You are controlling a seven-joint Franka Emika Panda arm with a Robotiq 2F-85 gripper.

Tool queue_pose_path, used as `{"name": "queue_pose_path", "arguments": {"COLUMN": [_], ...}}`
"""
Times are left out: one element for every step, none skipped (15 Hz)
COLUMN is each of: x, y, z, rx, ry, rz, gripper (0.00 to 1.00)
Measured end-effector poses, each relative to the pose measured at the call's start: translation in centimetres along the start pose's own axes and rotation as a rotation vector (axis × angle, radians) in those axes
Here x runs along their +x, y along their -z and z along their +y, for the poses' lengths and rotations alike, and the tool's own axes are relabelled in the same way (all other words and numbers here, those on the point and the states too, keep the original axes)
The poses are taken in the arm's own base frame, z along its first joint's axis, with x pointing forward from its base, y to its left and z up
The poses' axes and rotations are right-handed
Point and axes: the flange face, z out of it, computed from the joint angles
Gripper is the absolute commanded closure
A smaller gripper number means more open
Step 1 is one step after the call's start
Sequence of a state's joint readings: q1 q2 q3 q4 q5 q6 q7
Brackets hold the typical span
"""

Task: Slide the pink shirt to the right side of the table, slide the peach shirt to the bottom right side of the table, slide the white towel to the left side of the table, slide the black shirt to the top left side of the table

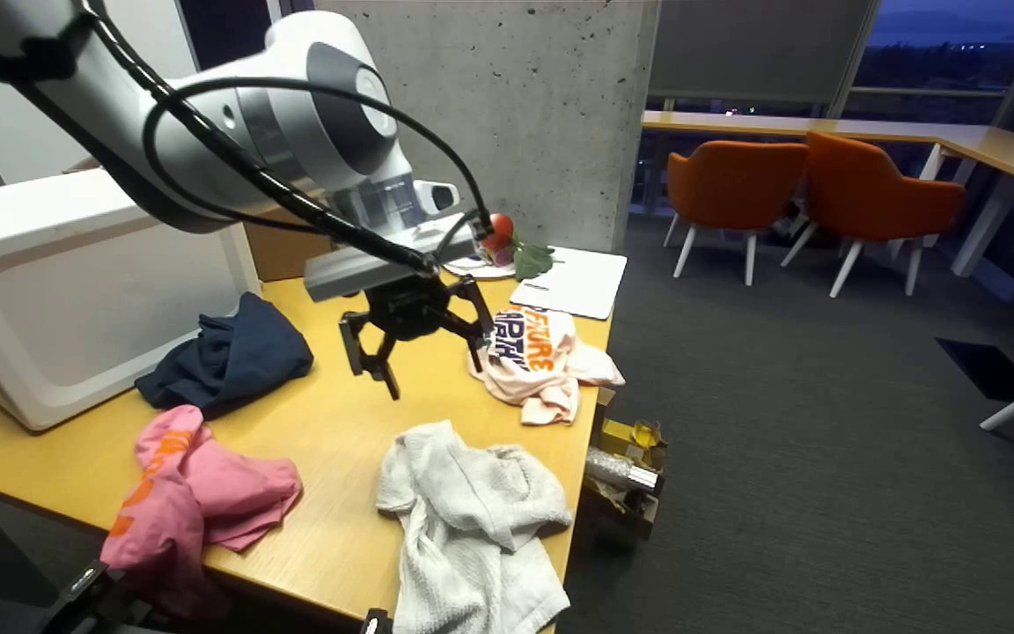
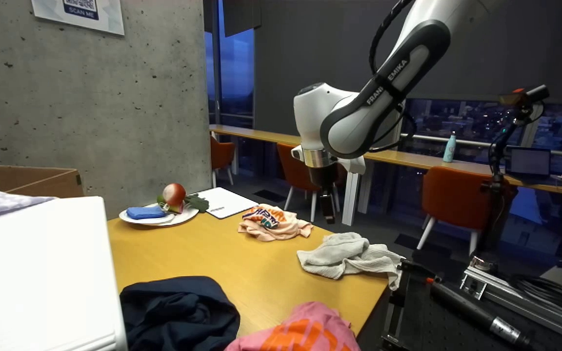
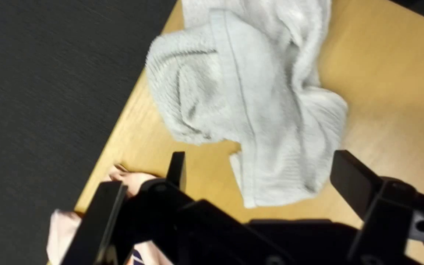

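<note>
My gripper [image 1: 437, 380] is open and empty above the table [image 1: 331, 546]; it also shows in an exterior view [image 2: 329, 217]. In the wrist view the white towel [image 3: 263, 103] lies below and ahead of the open fingers [image 3: 257, 158]. The towel [image 1: 472, 519] lies crumpled at the table's near corner, partly over the edge. The peach shirt [image 1: 551, 370] lies by the side edge, partly hidden by the gripper in the wrist view [image 3: 63, 232]. The pink shirt [image 1: 216, 493] hangs over the front edge. The black shirt [image 1: 230, 357], dark navy-looking, lies bunched beside a white bin.
The white bin [image 1: 102, 308] stands on its side on the table. A plate [image 2: 183, 220] with a blue cloth and toy food, and a white board [image 2: 227, 201], lie at the far end. A cardboard box [image 2: 56, 181] stands behind the bin. A black frame [image 2: 437, 302] adjoins the table.
</note>
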State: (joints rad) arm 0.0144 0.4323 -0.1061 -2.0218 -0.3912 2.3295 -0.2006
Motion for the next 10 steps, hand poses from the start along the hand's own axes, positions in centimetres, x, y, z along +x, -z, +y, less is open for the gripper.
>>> {"name": "queue_pose_path", "arguments": {"x": [0.7, 1.5, 2.2, 2.8, 3.2, 3.6, 3.8, 3.9, 3.9, 3.9], "y": [1.3, 2.3, 3.0, 3.6, 3.9, 4.0, 4.1, 4.0, 4.0, 4.0], "z": [-1.5, -3.2, -4.9, -6.7, -8.4, -10.0, -11.5, -12.9, -14.3, -15.6], "rx": [0.02, 0.042, 0.064, 0.086, 0.106, 0.124, 0.141, 0.157, 0.176, 0.194], "ry": [0.018, 0.04, 0.063, 0.085, 0.106, 0.126, 0.143, 0.158, 0.174, 0.191], "rz": [0.021, 0.037, 0.051, 0.062, 0.068, 0.071, 0.072, 0.07, 0.068, 0.066], "gripper": [0.0, 0.0, 0.0, 0.0, 0.0, 0.0, 0.0, 0.0, 0.0, 0.0]}}
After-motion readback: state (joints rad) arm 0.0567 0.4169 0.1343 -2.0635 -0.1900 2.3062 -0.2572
